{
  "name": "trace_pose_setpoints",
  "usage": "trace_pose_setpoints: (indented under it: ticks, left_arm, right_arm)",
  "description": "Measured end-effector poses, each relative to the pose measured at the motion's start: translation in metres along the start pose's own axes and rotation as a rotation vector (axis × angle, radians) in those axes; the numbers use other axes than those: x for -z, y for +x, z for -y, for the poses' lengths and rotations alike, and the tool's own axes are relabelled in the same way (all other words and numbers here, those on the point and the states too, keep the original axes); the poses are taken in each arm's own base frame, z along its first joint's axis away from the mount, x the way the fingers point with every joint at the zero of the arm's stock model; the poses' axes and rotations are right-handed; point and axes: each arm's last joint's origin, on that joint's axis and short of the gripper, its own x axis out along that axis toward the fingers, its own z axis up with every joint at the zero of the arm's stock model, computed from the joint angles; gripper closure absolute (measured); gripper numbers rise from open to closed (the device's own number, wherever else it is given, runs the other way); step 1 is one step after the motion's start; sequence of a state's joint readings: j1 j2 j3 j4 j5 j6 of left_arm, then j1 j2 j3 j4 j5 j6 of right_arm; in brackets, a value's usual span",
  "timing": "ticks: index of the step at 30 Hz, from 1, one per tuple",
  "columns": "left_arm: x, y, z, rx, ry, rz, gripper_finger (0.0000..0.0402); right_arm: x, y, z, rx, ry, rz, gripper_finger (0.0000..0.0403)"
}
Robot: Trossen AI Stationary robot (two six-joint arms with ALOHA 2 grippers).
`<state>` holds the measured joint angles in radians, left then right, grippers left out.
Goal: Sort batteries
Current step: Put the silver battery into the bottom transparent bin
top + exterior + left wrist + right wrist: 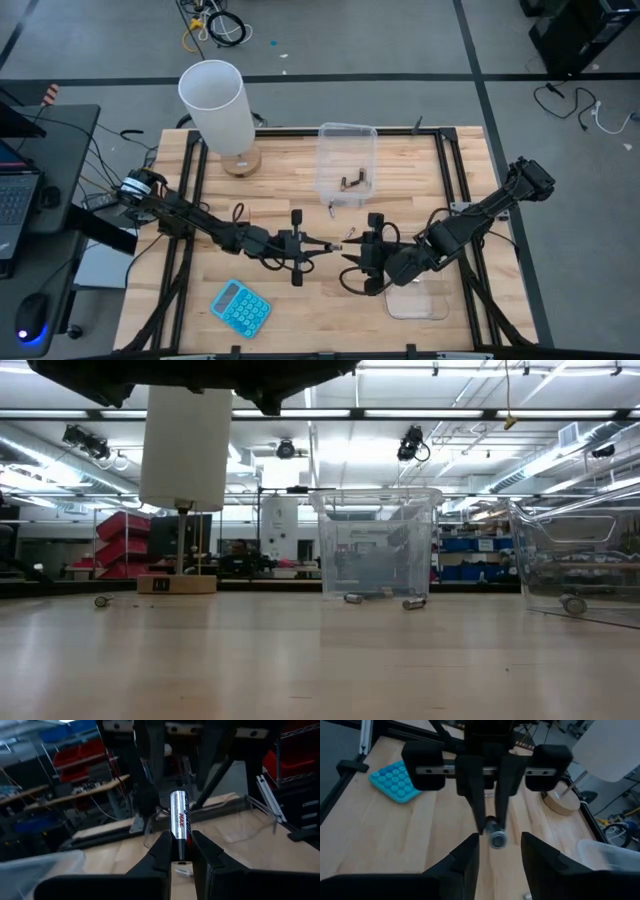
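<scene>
The table (300, 300) has free wood around both grippers; the lamp (217, 105) and the clear tub (347, 160) stand beyond them, the blue calculator (241, 307) near the left arm. The left gripper (179, 851) pinches a silver battery (180, 822) at mid-table, and the right gripper (497, 851) faces it with fingers spread, not touching.

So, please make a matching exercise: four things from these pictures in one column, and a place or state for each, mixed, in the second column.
Things:
1. left gripper
2. right gripper
3. calculator
4. lamp

Places or states:
A. open, facing the other gripper
B. blue, near the table's front edge
C. shut on a battery
D. white shade, at the table's back left

Pairs: 1-C, 2-A, 3-B, 4-D
</scene>
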<state>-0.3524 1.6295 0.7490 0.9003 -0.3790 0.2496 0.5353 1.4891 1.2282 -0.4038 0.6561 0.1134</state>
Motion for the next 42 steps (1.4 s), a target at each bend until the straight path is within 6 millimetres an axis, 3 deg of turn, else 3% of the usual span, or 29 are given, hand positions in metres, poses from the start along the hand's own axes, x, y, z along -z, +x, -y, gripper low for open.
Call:
trace_pose_setpoints:
  ticks: [27,34,42]
  left_arm:
    - [-0.006,0.002,-0.008,-0.047,0.006,0.06,0.0367]
    - [-0.006,0.002,-0.008,-0.046,0.007,0.059,0.0367]
    - [-0.006,0.002,-0.006,0.012,0.006,0.08,0.0366]
  right_arm:
    - [-0.007,0.012,0.014,-0.058,0.026,0.034,0.0265]
    - [-0.007,0.012,0.014,-0.057,0.005,0.029,0.0293]
    - [-0.005,0.012,0.014,-0.061,-0.014,0.009,0.0353]
